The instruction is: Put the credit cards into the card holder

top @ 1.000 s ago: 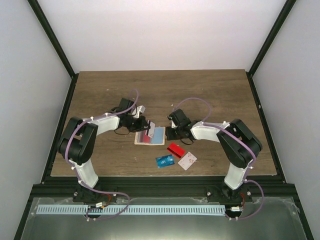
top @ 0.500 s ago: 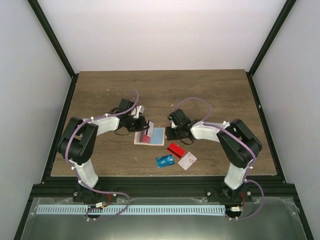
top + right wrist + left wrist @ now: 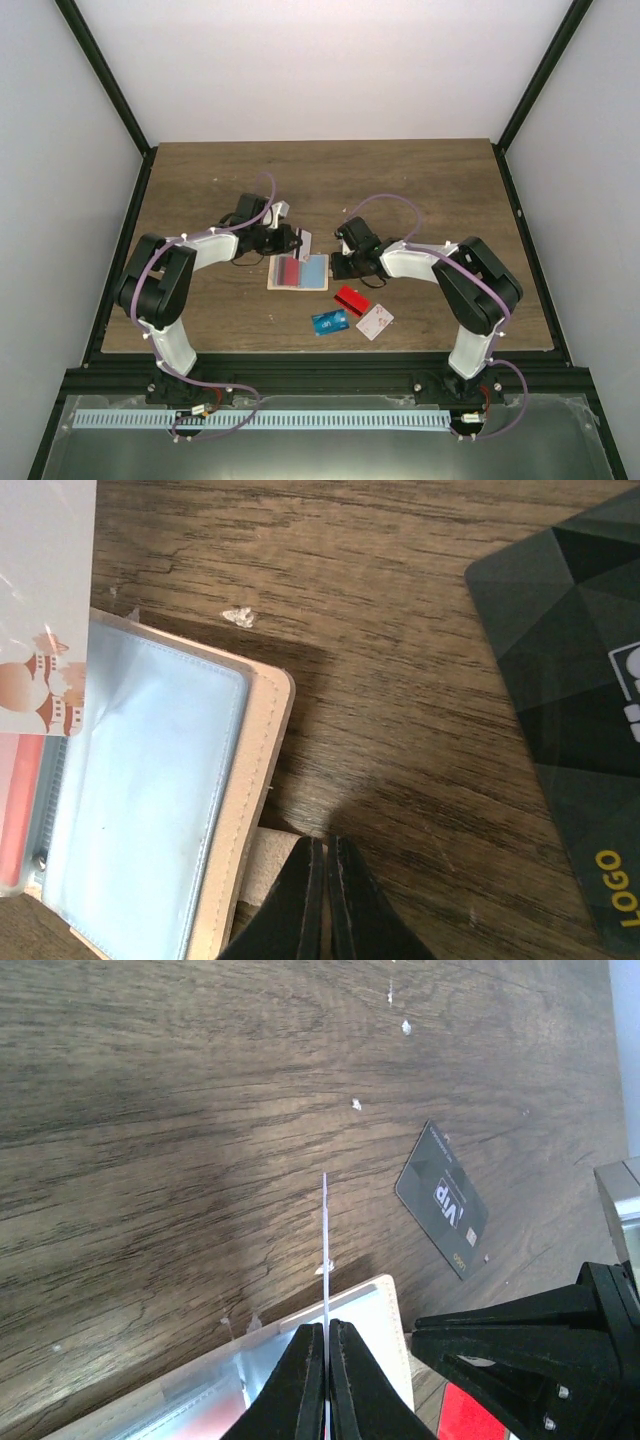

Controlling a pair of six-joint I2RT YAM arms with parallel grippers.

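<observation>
Card (image 3: 304,240) pinched in left end effector (image 3: 326,1338).

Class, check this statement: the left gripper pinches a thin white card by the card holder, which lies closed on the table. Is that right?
Not quite. The card holder lies open, not closed: the right wrist view shows its clear inner pockets facing up. The rest stands: the left gripper pinches a thin white card by the holder, which lies on the table.
</observation>
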